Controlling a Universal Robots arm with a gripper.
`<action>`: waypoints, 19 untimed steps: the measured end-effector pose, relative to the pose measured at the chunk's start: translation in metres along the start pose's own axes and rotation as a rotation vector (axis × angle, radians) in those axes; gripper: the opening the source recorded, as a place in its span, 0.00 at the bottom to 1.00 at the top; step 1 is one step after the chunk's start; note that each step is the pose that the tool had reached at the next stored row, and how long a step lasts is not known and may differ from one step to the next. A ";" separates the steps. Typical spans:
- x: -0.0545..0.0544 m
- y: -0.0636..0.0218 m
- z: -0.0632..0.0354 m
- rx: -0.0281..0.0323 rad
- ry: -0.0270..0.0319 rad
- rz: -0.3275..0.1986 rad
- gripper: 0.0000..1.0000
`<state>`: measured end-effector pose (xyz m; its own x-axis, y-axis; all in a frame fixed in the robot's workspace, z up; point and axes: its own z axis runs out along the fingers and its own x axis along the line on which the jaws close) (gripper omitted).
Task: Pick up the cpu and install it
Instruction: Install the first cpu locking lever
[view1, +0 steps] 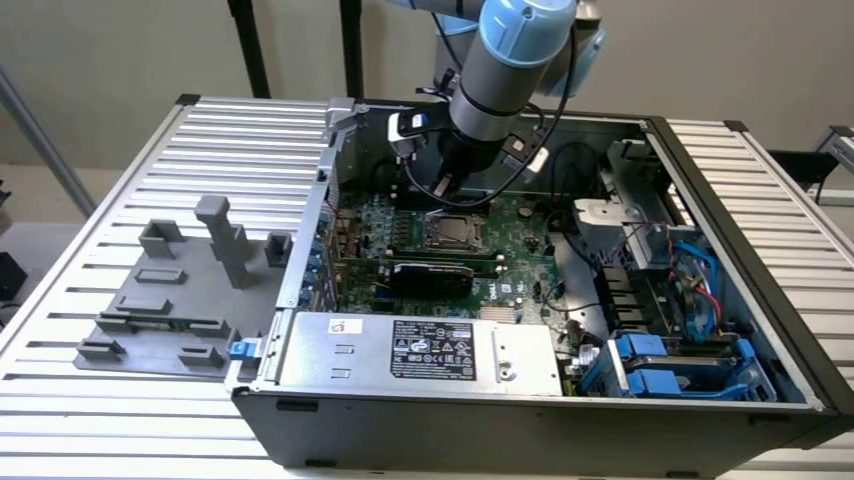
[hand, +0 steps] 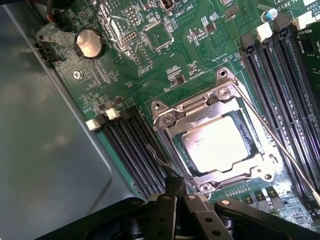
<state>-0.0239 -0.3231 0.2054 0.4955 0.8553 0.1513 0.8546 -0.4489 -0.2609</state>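
A grey fixture (view1: 167, 300) lay on the slatted table (view1: 240, 130) toward the exterior view's left edge. Just beside it stood the open computer case (view1: 534, 420). On its motherboard (hand: 115, 65) the cpu (hand: 226, 144) lay flat in the socket (hand: 192, 105), metal top up and edges parallel to the frame. It was roughly square, with no clear long axis. The gripper (hand: 175, 187) was closed and empty, just beside the socket's corner.

Arm (view1: 514, 50) angled downward, tool (hand: 175, 184) (jaws together) closed.
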 end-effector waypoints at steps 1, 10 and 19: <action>0.001 -0.0003 0.0002 0.0000 0.0001 0.000 0.11; 0.002 0.0003 0.0002 0.0003 -0.0013 0.000 0.11; 0.006 0.0080 -0.0010 -0.0015 -0.0044 0.001 0.11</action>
<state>-0.0138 -0.3217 0.2051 0.4957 0.8560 0.1469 0.8544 -0.4502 -0.2596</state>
